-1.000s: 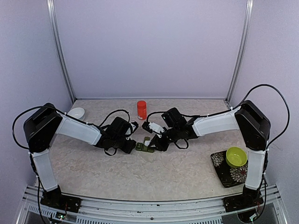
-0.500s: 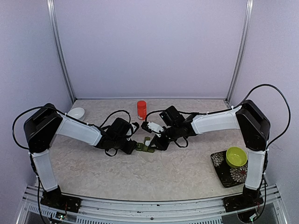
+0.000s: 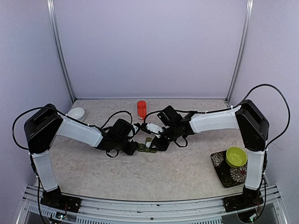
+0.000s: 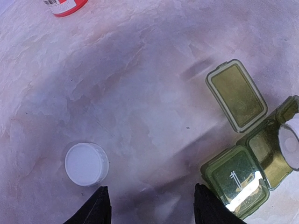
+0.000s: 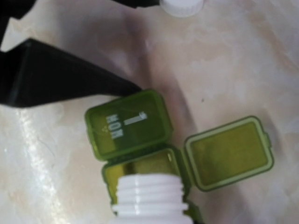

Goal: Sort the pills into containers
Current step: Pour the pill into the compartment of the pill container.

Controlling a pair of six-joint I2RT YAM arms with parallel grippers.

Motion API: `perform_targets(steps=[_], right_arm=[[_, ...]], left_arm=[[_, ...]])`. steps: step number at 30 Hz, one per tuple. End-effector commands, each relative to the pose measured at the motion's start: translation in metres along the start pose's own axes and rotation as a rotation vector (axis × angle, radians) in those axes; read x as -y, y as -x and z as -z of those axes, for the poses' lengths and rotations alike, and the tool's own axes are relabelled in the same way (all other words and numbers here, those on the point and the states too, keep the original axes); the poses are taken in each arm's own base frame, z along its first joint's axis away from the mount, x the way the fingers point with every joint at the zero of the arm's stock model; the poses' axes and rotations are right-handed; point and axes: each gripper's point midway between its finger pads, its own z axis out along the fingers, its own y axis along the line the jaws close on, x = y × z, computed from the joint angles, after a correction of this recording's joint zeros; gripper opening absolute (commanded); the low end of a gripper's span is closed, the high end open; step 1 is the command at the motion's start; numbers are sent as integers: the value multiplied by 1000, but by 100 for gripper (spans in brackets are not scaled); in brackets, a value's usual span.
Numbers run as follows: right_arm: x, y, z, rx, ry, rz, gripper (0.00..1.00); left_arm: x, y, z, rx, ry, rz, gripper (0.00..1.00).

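The containers are one dark green pill box [image 3: 147, 149] [image 5: 126, 122] [image 4: 243, 170] lying mid-table. Its end lid marked MON is down and the lid [image 5: 228, 152] [image 4: 237, 95] of the middle compartment lies swung open. My right gripper [image 3: 158, 134] is shut on an uncapped white bottle [image 5: 149, 198] [image 3: 154, 129], tipped with its threaded mouth over the open middle compartment. My left gripper [image 4: 152, 207] [image 3: 132, 148] stands open and empty, its right finger [image 4: 212, 207] against the box's end. No pills show.
The bottle's white cap [image 4: 87, 163] [image 5: 182, 4] lies by my left finger. A red-orange bottle [image 3: 141, 109] [image 4: 65, 5] stands behind the box. A white bowl [image 3: 76, 112] sits at the far left. A lime-green bowl [image 3: 236, 156] rests on a patterned mat [image 3: 223, 170] at the right.
The right gripper has barely moved, still holding the white bottle over the pill box. The left gripper has barely moved, and both keep the same opening.
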Motion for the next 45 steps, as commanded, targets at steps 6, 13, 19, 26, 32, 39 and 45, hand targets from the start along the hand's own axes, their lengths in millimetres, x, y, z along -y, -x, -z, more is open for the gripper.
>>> perform_targets(steps=[6, 13, 19, 26, 32, 39, 45], right_arm=[[-4, -3, -6, -56, -12, 21, 0], [-3, -5, -4, -82, -21, 26, 0], [-4, -8, -6, -105, -20, 30, 0], [-4, -4, -4, -104, -27, 34, 0], [-4, -2, -2, -103, -29, 41, 0], [-4, -1, -2, -96, -32, 43, 0], [-5, 1, 0, -68, -33, 43, 0]], left_arm=[[8, -5, -2, 2, -18, 3, 60], [7, -7, -1, 2, -13, 5, 60], [8, -6, 0, 3, -13, 7, 60], [7, -6, 0, 6, -12, 7, 60], [7, -7, 0, 3, -7, 6, 60], [4, -5, 1, 7, 2, 5, 60], [1, -7, 0, 4, 8, 9, 60]])
